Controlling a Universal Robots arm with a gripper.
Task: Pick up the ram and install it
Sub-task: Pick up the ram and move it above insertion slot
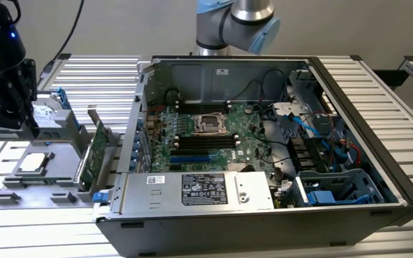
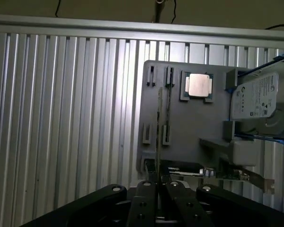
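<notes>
The ram (image 2: 159, 127) is a thin green stick seen edge-on, reaching from my fingertips out over the grey fixture plate (image 2: 189, 127). My gripper (image 2: 159, 185) is shut on its near end, with a black finger (image 2: 146, 191) pressed against each side. In the exterior view my gripper (image 1: 2, 126) hangs above the fixture plate (image 1: 45, 183), at that view's left and well away from the open computer case (image 1: 264, 161). The motherboard's black memory slots (image 1: 206, 141) lie beside the processor socket (image 1: 210, 122).
The fixture also carries a loose processor (image 2: 199, 85), a hard drive (image 2: 258, 97) and a wide green expansion card (image 1: 95, 153) standing on edge. Cables (image 1: 314, 134) and a blue drive cage (image 1: 335, 188) crowd the case's right side. Ribbed aluminium table (image 2: 61, 118) surrounds everything.
</notes>
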